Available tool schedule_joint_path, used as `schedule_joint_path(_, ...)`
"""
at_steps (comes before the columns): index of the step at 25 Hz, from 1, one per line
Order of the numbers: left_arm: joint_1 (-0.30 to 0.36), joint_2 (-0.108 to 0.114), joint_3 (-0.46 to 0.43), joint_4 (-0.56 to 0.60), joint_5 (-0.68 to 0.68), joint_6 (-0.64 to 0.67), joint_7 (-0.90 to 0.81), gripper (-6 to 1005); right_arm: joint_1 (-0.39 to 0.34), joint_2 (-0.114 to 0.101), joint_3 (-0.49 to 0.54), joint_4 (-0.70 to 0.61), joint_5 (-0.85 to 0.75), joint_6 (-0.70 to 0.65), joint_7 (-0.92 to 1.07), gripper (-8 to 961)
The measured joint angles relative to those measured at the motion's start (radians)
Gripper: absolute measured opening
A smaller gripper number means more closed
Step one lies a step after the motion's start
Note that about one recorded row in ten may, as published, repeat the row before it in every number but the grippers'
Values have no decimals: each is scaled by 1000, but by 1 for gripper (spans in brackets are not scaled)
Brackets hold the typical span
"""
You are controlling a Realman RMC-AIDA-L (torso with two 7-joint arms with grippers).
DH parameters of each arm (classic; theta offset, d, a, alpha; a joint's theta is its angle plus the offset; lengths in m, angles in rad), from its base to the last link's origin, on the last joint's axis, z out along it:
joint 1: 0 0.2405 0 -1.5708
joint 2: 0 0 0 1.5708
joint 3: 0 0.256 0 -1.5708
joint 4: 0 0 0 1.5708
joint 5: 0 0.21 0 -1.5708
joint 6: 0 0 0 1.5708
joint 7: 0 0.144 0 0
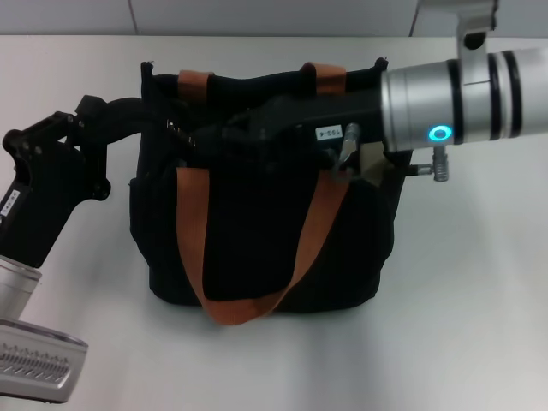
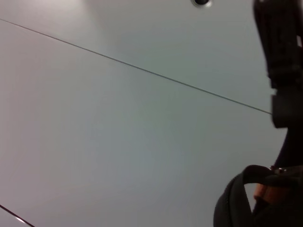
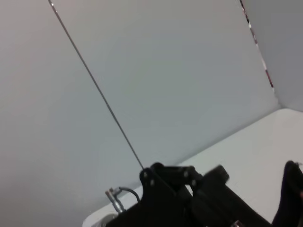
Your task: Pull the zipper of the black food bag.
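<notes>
Head view, boxy black food bag (image 1: 257,248), rust-orange handles, both claws at its rim, grip unclear.

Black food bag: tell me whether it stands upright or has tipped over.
Upright. In the head view the black food bag sits on its base on the table, rim on top, one orange strap hanging down its front.

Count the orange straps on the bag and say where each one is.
2. One orange strap hangs in a loop down the near face of the black food bag; the other orange strap shows at the far rim, partly hidden by the arms.
</notes>
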Motion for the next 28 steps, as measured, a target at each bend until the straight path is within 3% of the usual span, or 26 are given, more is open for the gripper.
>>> schedule_joint_path(7, 4, 0, 17, 3, 0, -27, 5, 22, 0, 0, 25, -72, -104, -44, 42, -2)
schedule_joint_path(12, 13, 0, 18, 8, 0, -61, 111, 23, 10, 6, 12, -142, -239, -33, 102, 102)
schedule_joint_path(16, 21, 1, 14, 8, -2, -75, 212, 23, 2, 6, 12, -167, -246, -32, 110, 167)
schedule_joint_path(28, 34, 3, 16, 23, 0, -99, 292, 24, -30, 11, -23, -243, -249, 56, 10, 171)
